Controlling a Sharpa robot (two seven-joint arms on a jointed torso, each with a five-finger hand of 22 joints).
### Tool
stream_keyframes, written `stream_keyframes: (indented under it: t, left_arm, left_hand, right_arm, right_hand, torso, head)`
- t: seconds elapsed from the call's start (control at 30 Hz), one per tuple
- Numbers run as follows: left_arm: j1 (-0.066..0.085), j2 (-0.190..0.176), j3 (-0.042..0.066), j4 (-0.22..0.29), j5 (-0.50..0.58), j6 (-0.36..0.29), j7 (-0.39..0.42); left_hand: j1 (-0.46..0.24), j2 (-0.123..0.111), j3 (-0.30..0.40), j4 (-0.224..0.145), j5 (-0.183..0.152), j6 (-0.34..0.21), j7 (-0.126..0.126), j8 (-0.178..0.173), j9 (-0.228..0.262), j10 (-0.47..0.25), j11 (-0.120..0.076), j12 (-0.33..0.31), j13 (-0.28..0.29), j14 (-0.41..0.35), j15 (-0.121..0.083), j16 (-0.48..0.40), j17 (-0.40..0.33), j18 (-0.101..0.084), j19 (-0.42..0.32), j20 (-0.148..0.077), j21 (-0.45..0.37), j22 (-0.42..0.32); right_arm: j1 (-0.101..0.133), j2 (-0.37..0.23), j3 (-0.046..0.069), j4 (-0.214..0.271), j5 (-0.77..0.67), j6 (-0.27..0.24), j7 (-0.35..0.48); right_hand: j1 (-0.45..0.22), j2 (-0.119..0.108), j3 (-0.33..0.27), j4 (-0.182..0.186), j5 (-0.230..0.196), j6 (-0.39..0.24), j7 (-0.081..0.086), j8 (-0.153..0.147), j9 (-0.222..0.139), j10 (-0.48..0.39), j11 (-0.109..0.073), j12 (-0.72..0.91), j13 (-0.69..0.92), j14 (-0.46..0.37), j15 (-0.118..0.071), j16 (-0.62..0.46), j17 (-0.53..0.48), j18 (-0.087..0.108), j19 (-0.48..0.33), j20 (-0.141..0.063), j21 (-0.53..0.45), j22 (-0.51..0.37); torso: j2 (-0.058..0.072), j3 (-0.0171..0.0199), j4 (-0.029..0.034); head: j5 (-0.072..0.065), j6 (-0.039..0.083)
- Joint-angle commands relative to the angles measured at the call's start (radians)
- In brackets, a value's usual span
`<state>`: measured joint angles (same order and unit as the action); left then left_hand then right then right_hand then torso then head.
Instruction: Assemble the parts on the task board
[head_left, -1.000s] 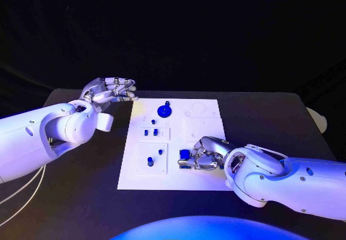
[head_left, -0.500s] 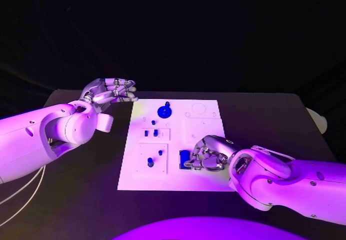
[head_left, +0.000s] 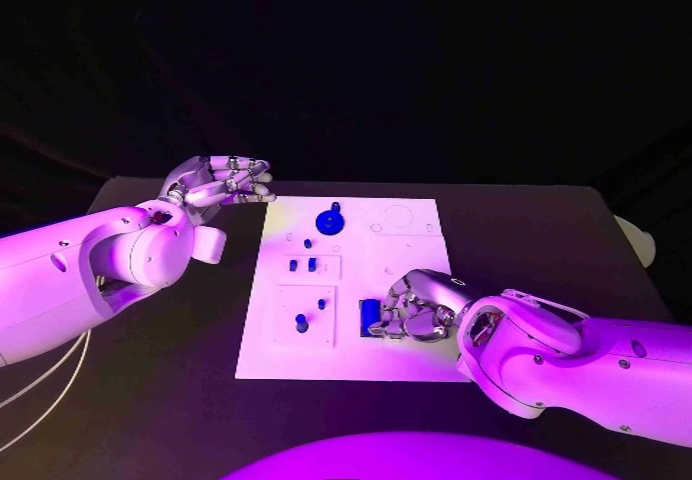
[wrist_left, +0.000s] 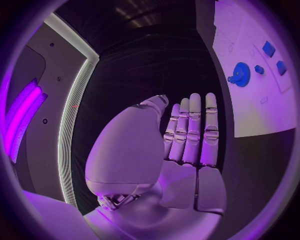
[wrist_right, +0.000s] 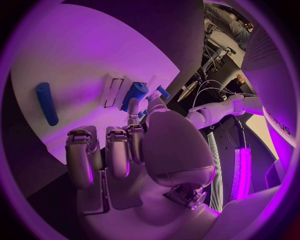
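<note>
The white task board (head_left: 411, 250) lies in the middle of the black table. On it I see a blue gear (head_left: 332, 220), two small blue pegs (head_left: 302, 265) and a blue pin (head_left: 300, 323). My right hand (head_left: 418, 310) hovers over the board's near right part with its fingers curled. Just beyond its fingertips a blue block (head_left: 371, 315) sits at a slot. In the right wrist view the blue block (wrist_right: 134, 95) sits just ahead of my right hand (wrist_right: 134, 150), and a blue cylinder (wrist_right: 47, 102) lies apart. My left hand (head_left: 224, 180) hovers off the board's far left corner, holding nothing.
In the left wrist view my left hand (wrist_left: 187, 135) holds its fingers straight, with the board (wrist_left: 250, 110) and the gear (wrist_left: 240, 75) off to one side. The black table (head_left: 548, 240) stretches bare on both sides of the board. White cables (head_left: 43, 385) hang at the left.
My right hand has shifted slightly towards the near right, and the blue block now shows more fully beside its fingertips. The left arm has not moved.
</note>
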<state>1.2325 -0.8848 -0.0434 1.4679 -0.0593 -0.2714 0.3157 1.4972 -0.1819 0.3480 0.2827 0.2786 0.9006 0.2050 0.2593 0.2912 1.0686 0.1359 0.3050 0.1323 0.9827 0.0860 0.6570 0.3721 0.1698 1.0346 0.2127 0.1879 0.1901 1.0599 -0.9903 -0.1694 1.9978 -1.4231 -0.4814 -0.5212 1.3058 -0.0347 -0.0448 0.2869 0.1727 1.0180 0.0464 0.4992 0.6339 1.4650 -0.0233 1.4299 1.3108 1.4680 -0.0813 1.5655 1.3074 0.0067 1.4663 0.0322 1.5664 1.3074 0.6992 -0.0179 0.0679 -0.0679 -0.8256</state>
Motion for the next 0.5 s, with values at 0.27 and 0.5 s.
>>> stream_keyframes:
  t: [0.27, 0.5]
  left_arm:
    - [0.001, 0.000, 0.001, 0.003, 0.004, 0.016, 0.005]
    - [0.001, -0.001, 0.001, 0.003, 0.004, 0.016, 0.005]
  left_hand:
    - [-0.008, 0.005, 0.007, 0.002, 0.000, -0.006, 0.000, 0.004, 0.002, -0.006, 0.002, 0.005, 0.001, -0.006, -0.001, -0.005, 0.002, 0.012, 0.001, 0.008, -0.005, -0.002]
    - [-0.008, 0.005, 0.007, 0.002, 0.000, -0.006, 0.000, 0.004, 0.002, -0.006, 0.002, 0.005, 0.001, -0.006, -0.001, -0.005, 0.002, 0.012, 0.001, 0.008, -0.005, -0.002]
  right_arm:
    - [-0.001, 0.020, 0.000, -0.023, -0.029, 0.030, 0.001]
    - [-0.001, 0.030, 0.000, -0.030, -0.050, 0.024, -0.009]
  right_hand:
    - [0.082, 0.003, 0.034, -0.004, 0.000, 0.007, -0.018, 0.010, -0.006, 0.049, -0.016, 0.023, 0.175, 0.103, -0.014, 0.005, 0.263, -0.007, 0.104, -0.015, 0.004, 0.263]
    - [0.110, 0.003, 0.051, -0.003, -0.046, 0.010, -0.020, 0.011, -0.009, 0.052, -0.018, 0.028, 0.180, 0.103, -0.017, 0.005, 0.263, -0.007, 0.104, -0.018, 0.004, 0.263]
  torso:
    - [-0.001, 0.0000, 0.0009]
    - [0.000, -0.0005, -0.0001]
  head:
    - [0.000, -0.005]
    - [0.000, -0.006]
